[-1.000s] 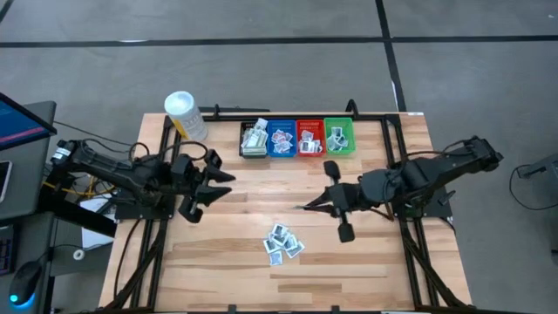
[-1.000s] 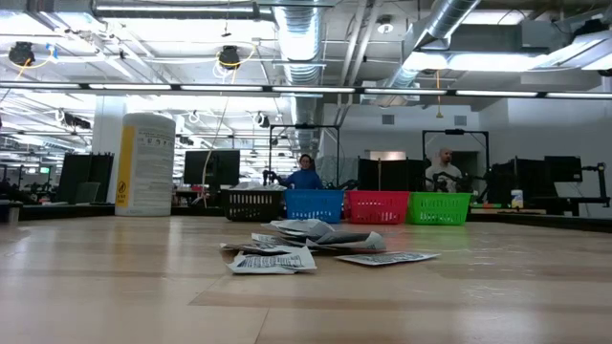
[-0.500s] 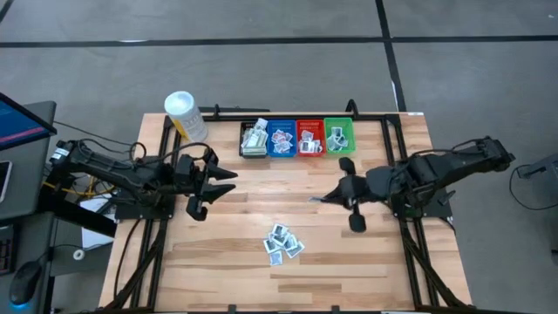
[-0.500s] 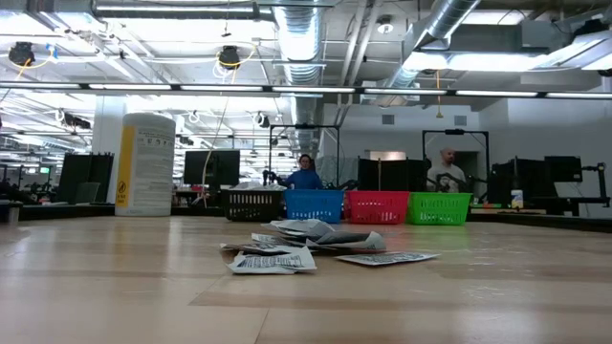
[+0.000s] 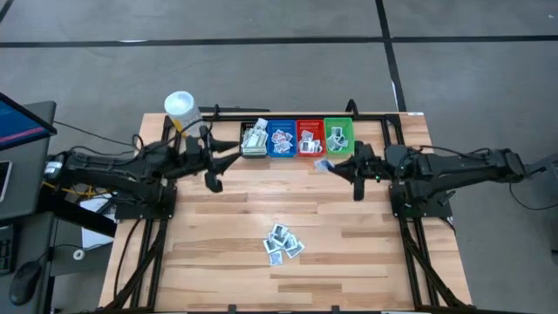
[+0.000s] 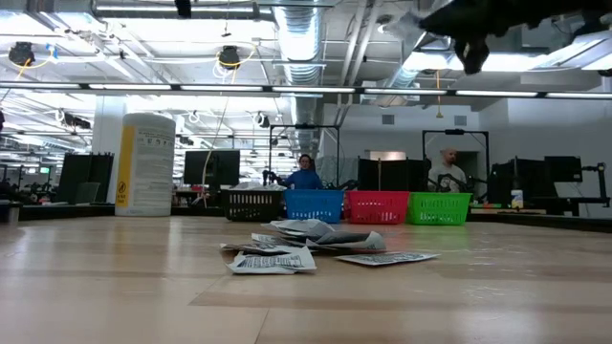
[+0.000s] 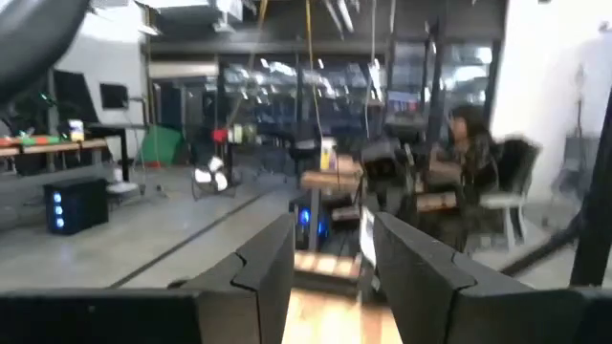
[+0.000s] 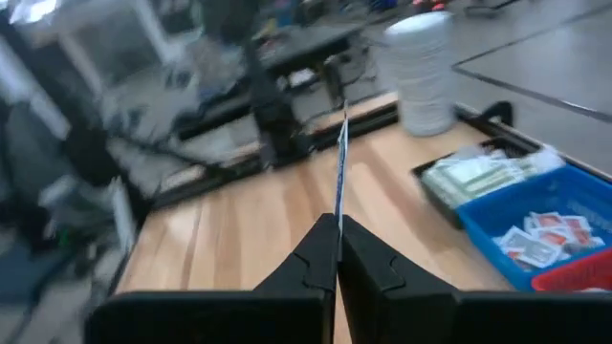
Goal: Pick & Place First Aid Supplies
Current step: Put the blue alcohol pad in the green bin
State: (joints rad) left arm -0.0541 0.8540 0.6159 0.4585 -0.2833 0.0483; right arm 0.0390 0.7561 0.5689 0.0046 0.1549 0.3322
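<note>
Packets (image 5: 282, 242) lie heaped at the table's six o'clock, print too small to read; one packet (image 8: 340, 162) sits pinched edge-on in the right gripper (image 5: 330, 166), stretched toward the green bin (image 5: 339, 138); left gripper (image 5: 222, 156) hovers empty, fingers apart, at ten o'clock

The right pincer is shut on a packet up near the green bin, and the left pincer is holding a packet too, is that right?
Not quite. The right pincer is shut on a thin packet near the green bin, as the right wrist view and high view show. But the left pincer holds nothing: the left wrist view shows its fingers apart with only the room between them.
</note>
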